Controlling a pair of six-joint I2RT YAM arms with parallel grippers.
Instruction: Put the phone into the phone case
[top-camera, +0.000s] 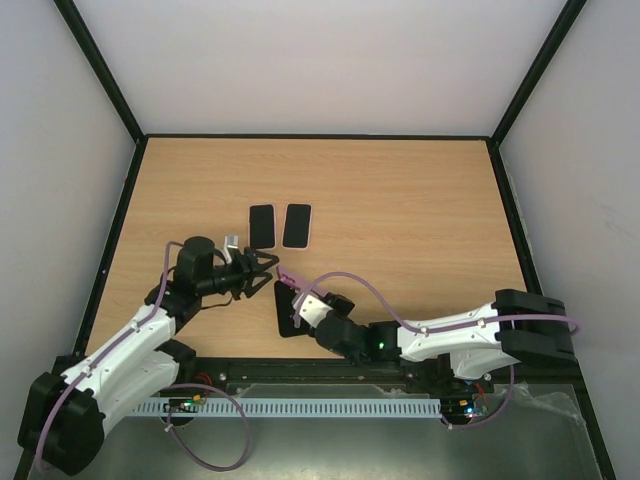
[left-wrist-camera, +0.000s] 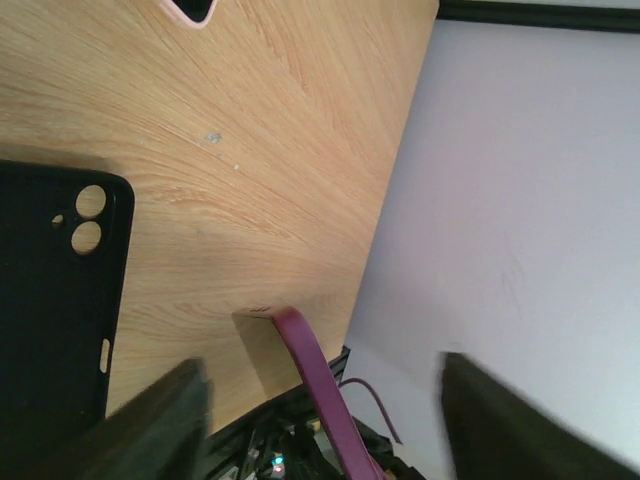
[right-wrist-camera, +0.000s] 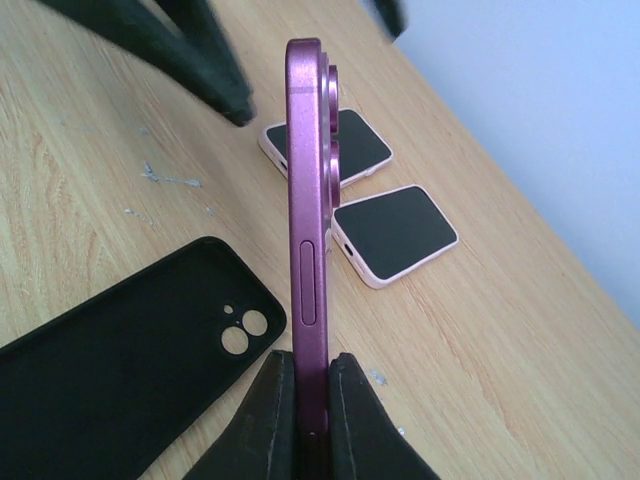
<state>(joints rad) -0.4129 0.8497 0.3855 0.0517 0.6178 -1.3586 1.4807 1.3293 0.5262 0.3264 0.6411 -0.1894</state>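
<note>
Your right gripper (right-wrist-camera: 308, 405) is clenched on the bottom end of the magenta phone (right-wrist-camera: 308, 230). Its two pads pinch the flat faces, so the handset is held out nearly level on its long edge with the camera bumps at its far end. The phone sits over the black phone case (right-wrist-camera: 130, 370), beside the case's camera-hole corner. It is held clear of the case.

The case itself lies flat on the wooden table (top-camera: 400, 200), partly hidden under the right arm in the overhead view.

Your left gripper (top-camera: 262, 270) is released, with its fingers (left-wrist-camera: 160, 420) spread wide and gripping nothing. It sits just beyond the case's far left corner, close to the phone's top.

Two pink-rimmed phones (right-wrist-camera: 395, 232) lie face up side by side, farther out from the case and well apart from it.
</note>
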